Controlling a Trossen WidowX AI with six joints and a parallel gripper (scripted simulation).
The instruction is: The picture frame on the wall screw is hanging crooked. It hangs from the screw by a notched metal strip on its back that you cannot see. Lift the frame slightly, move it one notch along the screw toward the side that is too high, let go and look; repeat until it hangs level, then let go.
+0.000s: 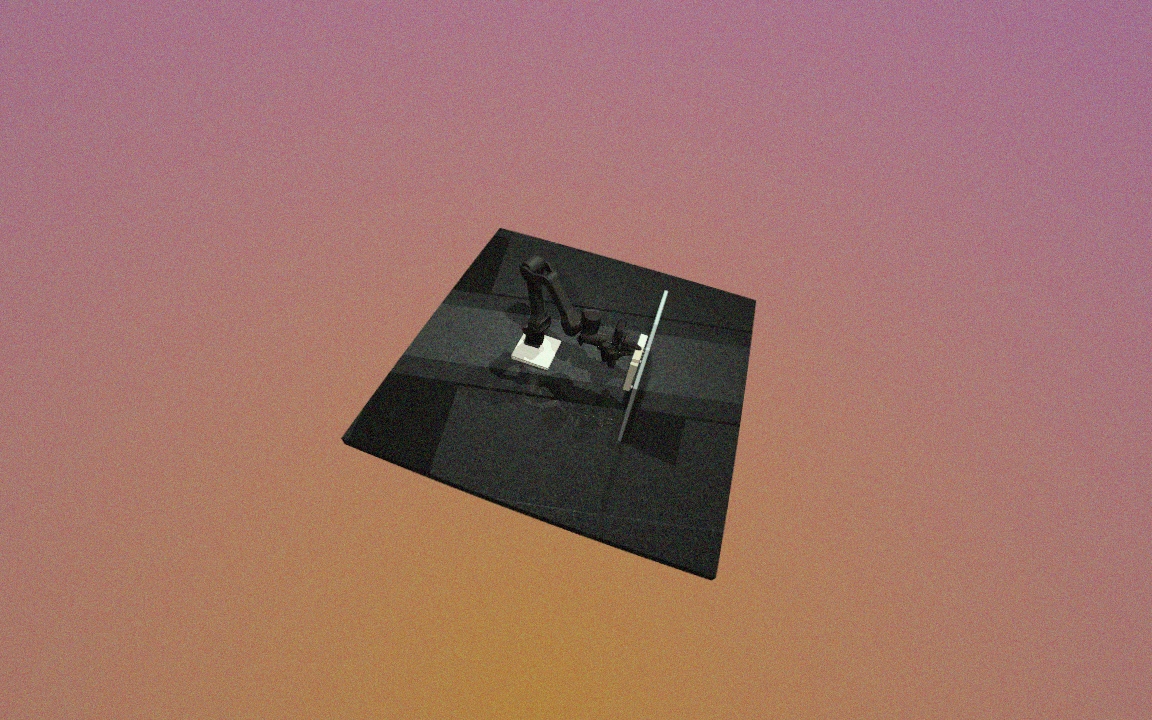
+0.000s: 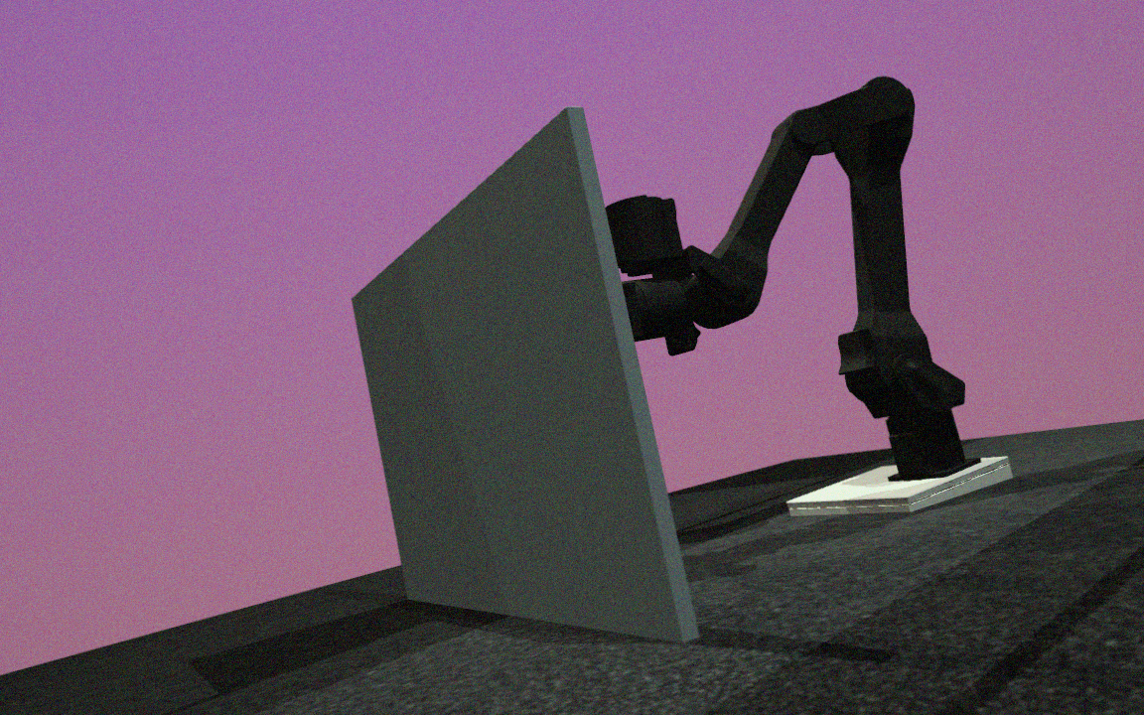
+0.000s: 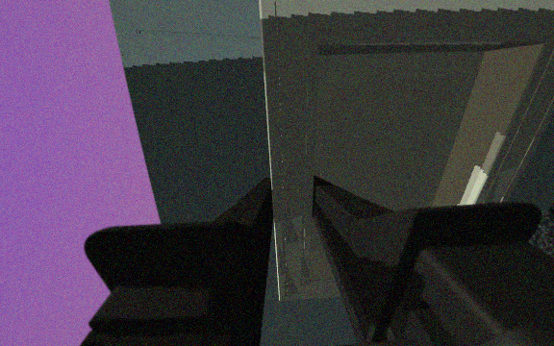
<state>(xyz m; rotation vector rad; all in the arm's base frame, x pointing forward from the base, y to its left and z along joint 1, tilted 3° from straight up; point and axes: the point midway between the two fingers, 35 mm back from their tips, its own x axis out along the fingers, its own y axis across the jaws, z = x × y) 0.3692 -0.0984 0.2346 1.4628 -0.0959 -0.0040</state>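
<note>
one gripper [image 3: 291, 211] clamps the picture frame [image 3: 378, 120] edge against the wall [image 2: 504, 382].

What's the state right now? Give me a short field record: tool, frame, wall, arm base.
tool: shut on the picture frame, one finger on each side of its side rail
picture frame: against the wall, gripped at one edge; level or crooked cannot be told from these views
wall: grey panel standing upright on the dark floor
screw and notched strip: hidden behind the frame
arm base: on a white plate, on the frame's side of the wall
</note>
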